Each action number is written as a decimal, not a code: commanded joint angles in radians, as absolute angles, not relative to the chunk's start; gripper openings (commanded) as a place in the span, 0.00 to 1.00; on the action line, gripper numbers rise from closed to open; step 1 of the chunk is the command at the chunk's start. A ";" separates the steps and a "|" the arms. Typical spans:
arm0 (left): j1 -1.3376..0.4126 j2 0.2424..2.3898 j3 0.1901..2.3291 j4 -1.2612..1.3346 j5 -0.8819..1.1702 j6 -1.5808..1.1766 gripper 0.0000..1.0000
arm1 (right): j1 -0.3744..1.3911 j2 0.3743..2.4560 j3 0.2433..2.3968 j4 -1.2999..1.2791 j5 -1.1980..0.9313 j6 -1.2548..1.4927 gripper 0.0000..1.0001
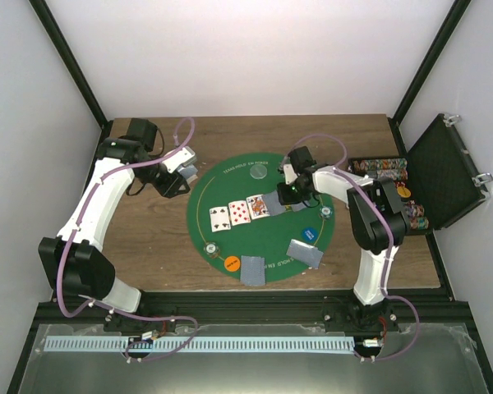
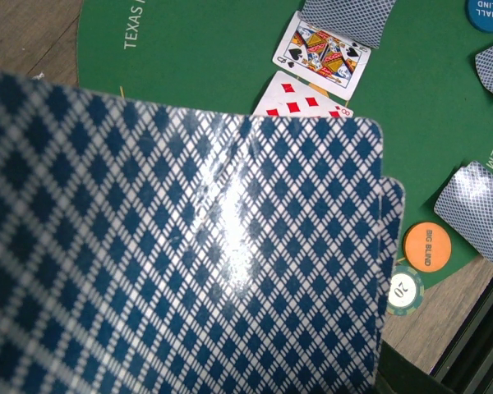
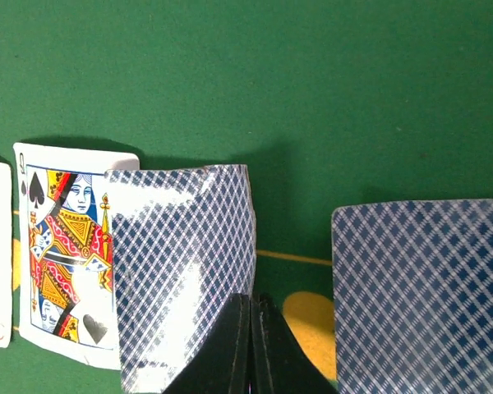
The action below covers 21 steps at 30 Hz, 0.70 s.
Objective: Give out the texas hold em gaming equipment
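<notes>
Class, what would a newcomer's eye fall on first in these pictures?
The round green mat mid-table, with three face-up cards in a row. Beside the queen of spades, the right end effector pinches a blue-backed card. A blue-patterned deck fills the left wrist view.

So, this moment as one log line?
left end effector: shut on card stack | right end effector: shut on face-down card

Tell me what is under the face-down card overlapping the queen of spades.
The face-down card covers one long edge of the queen of spades, and green mat shows around it. Its face and anything else beneath are hidden.
</notes>
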<state>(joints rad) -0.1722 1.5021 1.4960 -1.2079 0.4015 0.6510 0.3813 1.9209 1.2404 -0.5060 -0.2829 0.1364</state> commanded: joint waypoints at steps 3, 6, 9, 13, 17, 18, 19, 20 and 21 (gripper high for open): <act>-0.169 1.485 1.499 -1.209 0.417 0.656 0.42 | 0.387 1.844 1.212 -0.500 -0.216 0.154 0.01; -0.168 1.486 1.502 -1.209 0.418 0.655 0.42 | 0.387 1.837 1.208 -0.495 -0.205 0.170 0.01; -0.169 1.488 1.504 -1.210 0.420 0.654 0.42 | 0.387 1.842 1.205 -0.482 -0.246 0.181 0.01; -0.169 1.492 1.506 -1.212 0.423 0.655 0.42 | 0.388 1.858 1.209 -0.482 -0.266 0.190 0.01; -0.169 1.495 1.510 -1.214 0.422 0.657 0.43 | 0.387 1.860 1.216 -0.494 -0.255 0.201 0.01; -0.168 1.496 1.509 -1.213 0.423 0.657 0.43 | 0.387 1.857 1.213 -0.495 -0.250 0.204 0.01; -0.169 1.496 1.509 -1.212 0.424 0.658 0.43 | 0.387 1.854 1.211 -0.493 -0.250 0.205 0.01; -0.169 1.497 1.509 -1.214 0.425 0.658 0.42 | 0.387 1.851 1.210 -0.496 -0.253 0.206 0.03; -0.169 1.497 1.508 -1.213 0.424 0.658 0.43 | 0.387 1.851 1.211 -0.498 -0.255 0.208 0.08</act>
